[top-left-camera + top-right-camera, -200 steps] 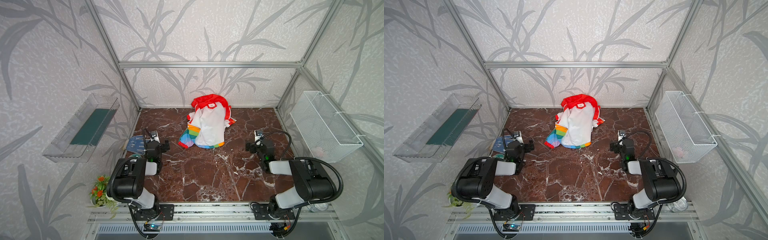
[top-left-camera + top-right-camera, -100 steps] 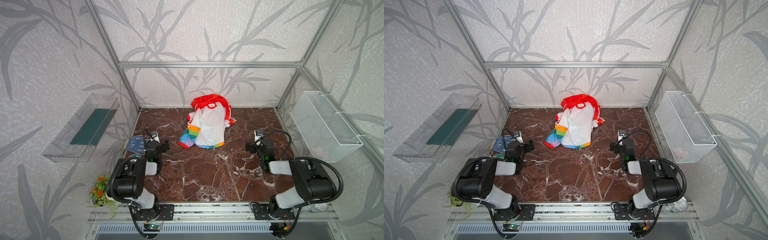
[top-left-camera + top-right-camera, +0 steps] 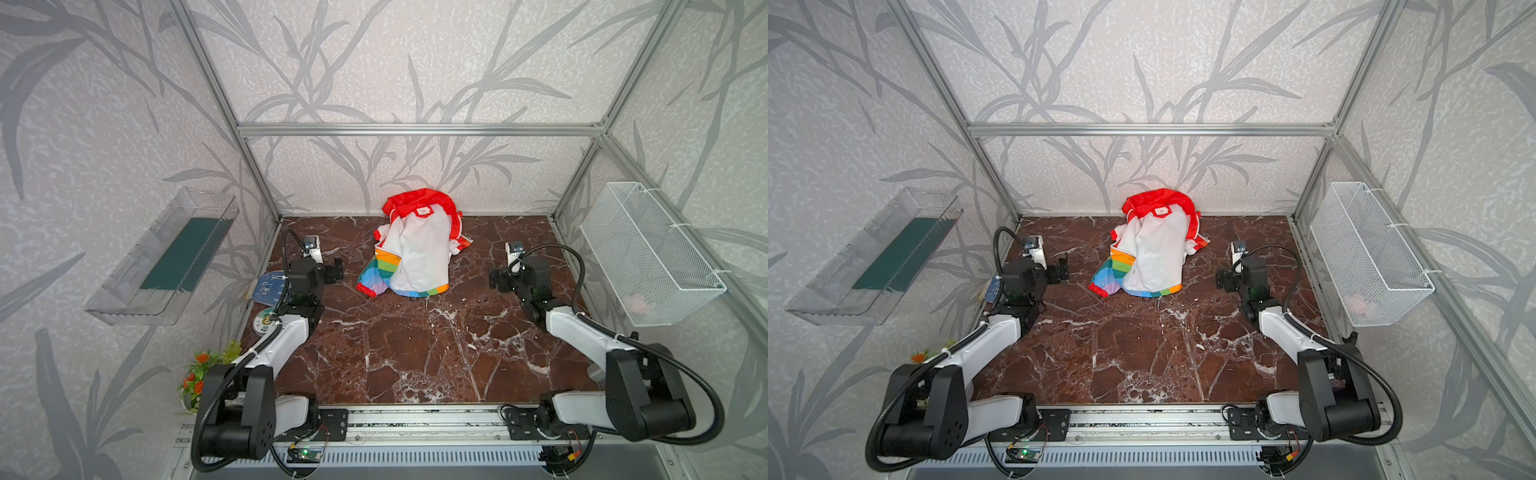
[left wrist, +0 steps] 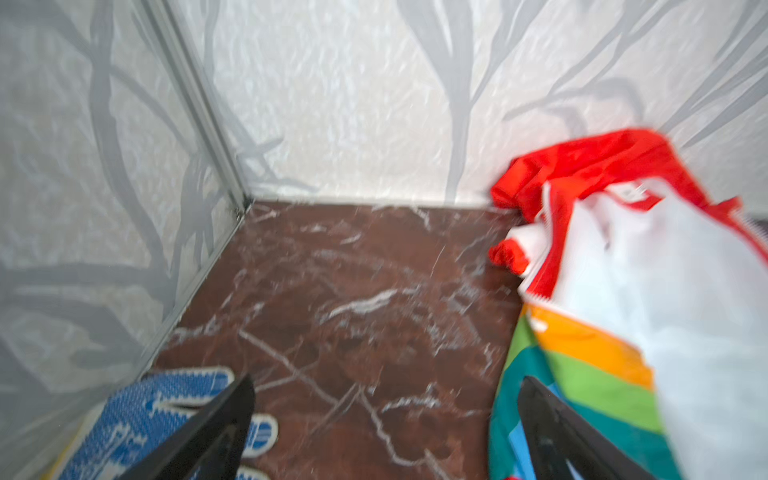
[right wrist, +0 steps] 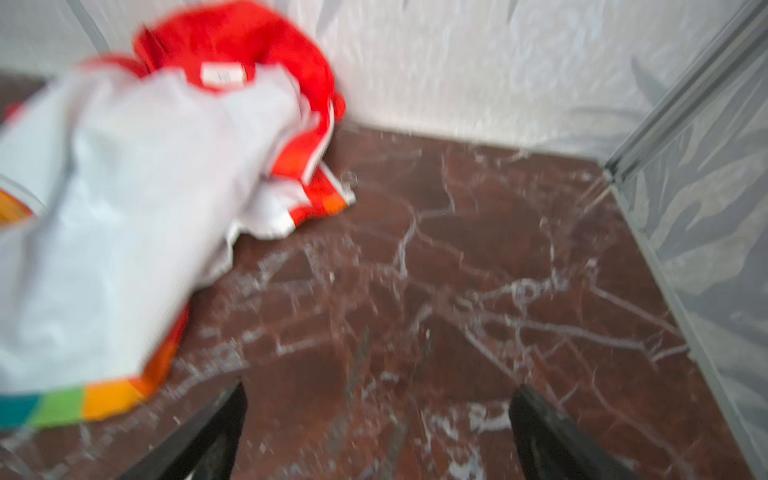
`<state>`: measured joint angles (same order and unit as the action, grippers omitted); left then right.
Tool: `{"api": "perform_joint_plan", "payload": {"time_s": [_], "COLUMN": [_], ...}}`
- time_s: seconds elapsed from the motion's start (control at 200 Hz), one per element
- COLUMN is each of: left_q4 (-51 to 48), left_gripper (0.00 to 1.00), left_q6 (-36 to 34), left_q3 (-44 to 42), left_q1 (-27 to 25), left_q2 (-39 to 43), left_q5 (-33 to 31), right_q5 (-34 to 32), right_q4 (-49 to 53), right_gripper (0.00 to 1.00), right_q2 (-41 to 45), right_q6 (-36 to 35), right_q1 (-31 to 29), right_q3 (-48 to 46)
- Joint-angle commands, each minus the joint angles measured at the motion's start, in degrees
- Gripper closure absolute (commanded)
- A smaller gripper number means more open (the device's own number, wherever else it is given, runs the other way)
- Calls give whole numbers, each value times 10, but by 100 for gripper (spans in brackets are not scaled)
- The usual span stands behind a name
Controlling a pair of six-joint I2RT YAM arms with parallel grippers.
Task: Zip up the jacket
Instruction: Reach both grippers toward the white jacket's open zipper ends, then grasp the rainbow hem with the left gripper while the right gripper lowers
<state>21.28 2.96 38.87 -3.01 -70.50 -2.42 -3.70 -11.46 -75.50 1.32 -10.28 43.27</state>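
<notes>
both grippers have risen in the last second: the jacket lies crumpled, lining up, by the back wall, while the left gripper and right gripper flank it, fingers apart and empty, so zipping hasn't started.

Both top views: bright, even, diffuse light; focus sharp. Shadows on the tabletop are weak and soft-edged. The wall at 12 o'clock is brightest. Wide-angle stretch toward the edges. Both wrist views: smeared, soft overall; jacket white lining nearly washed out.
</notes>
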Motion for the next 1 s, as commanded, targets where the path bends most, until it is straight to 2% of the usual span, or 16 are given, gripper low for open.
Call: {"api": "perform_joint_plan", "payload": {"time_s": [0.0,0.085,0.17,0.25,0.305,0.475,0.675,0.795,0.995], "left_q4": [-181,-188,-188,-188,-190,-250,-334,-408,-544], "left_gripper": [1,1,2,2,3,10,18,25,41], "left_q6": [62,105,136,164,172,150,87,43,36], "left_q3": [57,85,111,136,154,228,321,391,522], "left_q1": [-21,-46,-68,-83,-90,-127,-175,-198,-200], "left_q2": [-5,-40,-81,-119,-146,-224,-322,-379,-470], "left_q5": [41,56,55,65,87,100,102,66,85], "right_q5": [4,34,58,76,92,126,157,164,165], "right_q4": [225,268,300,330,369,478,496,528,523], "right_gripper": [1,1,1,0,3,11,15,16,16], "right_q2": [1,-46,-110,-176,-228,-370,-456,-492,-489], "right_q6": [101,167,193,196,188,164,185,184,182], "right_q1": [-18,-21,-20,-18,-14,-7,2,4,4], "right_q3": [83,141,214,289,352,522,601,650,633]}}
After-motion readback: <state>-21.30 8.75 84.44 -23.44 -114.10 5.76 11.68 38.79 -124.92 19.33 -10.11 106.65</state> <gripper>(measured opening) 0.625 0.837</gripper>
